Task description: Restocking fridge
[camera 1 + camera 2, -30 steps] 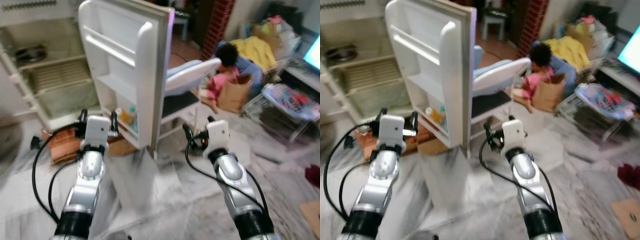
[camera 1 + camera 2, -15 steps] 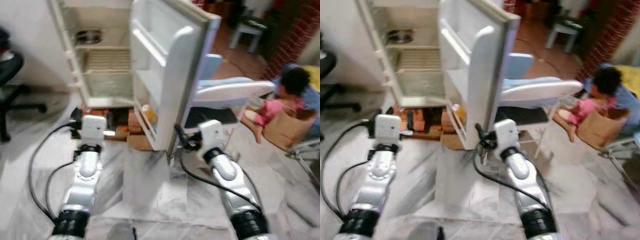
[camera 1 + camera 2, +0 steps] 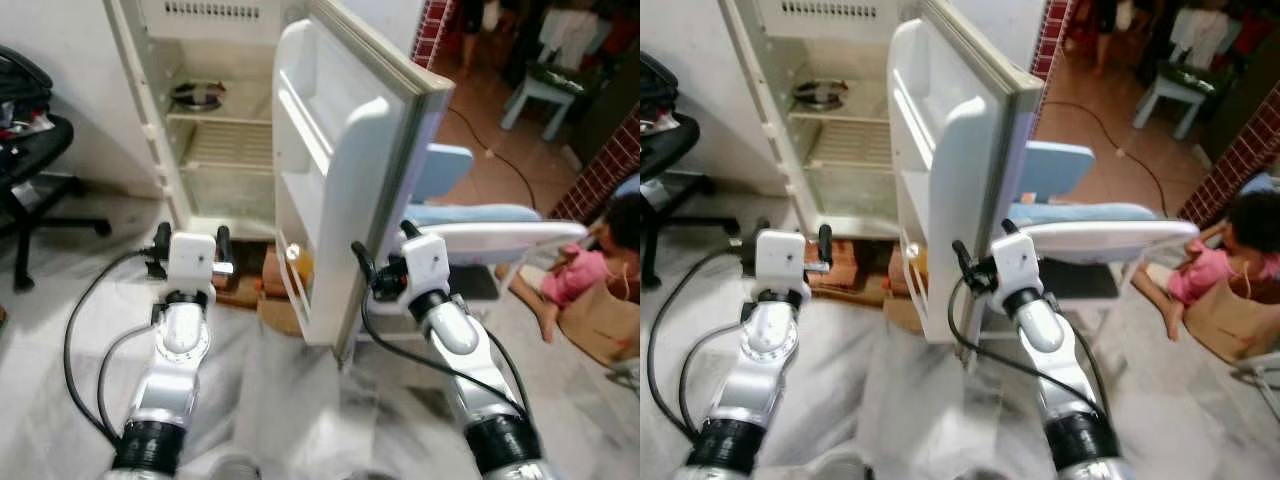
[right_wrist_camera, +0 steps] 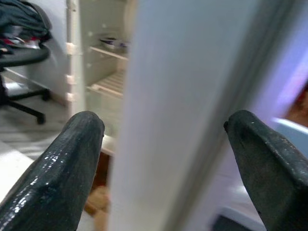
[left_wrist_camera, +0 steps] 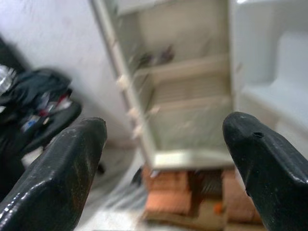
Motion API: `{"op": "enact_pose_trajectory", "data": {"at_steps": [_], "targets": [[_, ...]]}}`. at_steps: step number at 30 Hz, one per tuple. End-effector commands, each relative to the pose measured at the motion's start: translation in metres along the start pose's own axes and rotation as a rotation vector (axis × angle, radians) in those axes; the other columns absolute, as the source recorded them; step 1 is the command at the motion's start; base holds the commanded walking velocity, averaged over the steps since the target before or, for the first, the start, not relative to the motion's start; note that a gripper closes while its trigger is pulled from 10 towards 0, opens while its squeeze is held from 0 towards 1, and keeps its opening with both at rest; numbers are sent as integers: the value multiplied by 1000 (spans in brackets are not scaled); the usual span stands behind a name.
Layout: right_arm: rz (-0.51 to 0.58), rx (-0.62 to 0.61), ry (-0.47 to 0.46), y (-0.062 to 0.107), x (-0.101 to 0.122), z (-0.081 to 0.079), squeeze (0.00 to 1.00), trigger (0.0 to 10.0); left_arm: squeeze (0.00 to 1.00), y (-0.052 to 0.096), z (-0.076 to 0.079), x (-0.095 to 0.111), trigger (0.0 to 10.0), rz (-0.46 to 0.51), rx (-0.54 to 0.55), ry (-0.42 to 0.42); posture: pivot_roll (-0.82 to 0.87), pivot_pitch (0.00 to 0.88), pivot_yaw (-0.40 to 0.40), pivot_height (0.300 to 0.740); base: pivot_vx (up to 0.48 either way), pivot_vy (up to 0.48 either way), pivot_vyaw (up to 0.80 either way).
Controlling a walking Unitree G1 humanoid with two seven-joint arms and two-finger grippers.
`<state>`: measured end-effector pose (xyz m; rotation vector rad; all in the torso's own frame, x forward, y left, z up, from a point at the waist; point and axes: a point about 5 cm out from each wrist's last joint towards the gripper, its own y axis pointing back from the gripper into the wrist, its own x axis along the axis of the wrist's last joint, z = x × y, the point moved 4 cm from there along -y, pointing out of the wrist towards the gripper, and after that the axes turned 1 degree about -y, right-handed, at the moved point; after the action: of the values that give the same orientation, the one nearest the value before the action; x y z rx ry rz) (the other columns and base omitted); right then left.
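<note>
One white fridge (image 3: 215, 120) with one open door (image 3: 350, 180) fills the upper middle of the frame. One metal bowl (image 3: 197, 95) sits inside, upper left. One black office chair (image 3: 30, 160) stands far left. One person (image 3: 590, 270) sits at the right edge beside one brown paper bag (image 3: 605, 325). One pale blue stool (image 3: 540, 90) stands upper right.

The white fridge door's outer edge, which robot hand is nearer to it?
Right. The right hand sits just before the open white fridge door's edge, fingers either side of it in the wrist view; the left hand faces the fridge interior, farther off.
</note>
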<state>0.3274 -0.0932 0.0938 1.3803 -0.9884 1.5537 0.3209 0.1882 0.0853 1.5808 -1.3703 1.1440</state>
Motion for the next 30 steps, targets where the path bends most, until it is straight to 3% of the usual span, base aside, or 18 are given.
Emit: {"op": "enact_pose_trajectory", "data": {"at_steps": [1,4,8,14,27,30], "targets": [[-3,-28,16,2,-1,11,0,10000,0,2,1,1,10000,-5,2,-3,58,0,-70,740,0,0,0],[8,-35,38,-2,3,16,0,10000,0,13,-8,-21,10000,-128,30,52,75,0,-71,740,0,0,0],[37,-96,84,-16,15,35,0,10000,0,32,-11,-52,10000,-285,-15,74,106,0,-77,740,0,0,0],[41,-190,74,-28,23,51,0,10000,0,38,-8,-52,10000,-305,-39,107,135,13,-88,740,0,0,531],[62,-222,16,-47,31,52,0,10000,0,41,-11,-50,10000,-328,-61,84,161,11,-91,740,0,0,0],[52,-199,-68,-51,29,48,0,10000,0,39,-7,-45,10000,-311,-77,101,158,10,-88,740,0,0,0]]}}
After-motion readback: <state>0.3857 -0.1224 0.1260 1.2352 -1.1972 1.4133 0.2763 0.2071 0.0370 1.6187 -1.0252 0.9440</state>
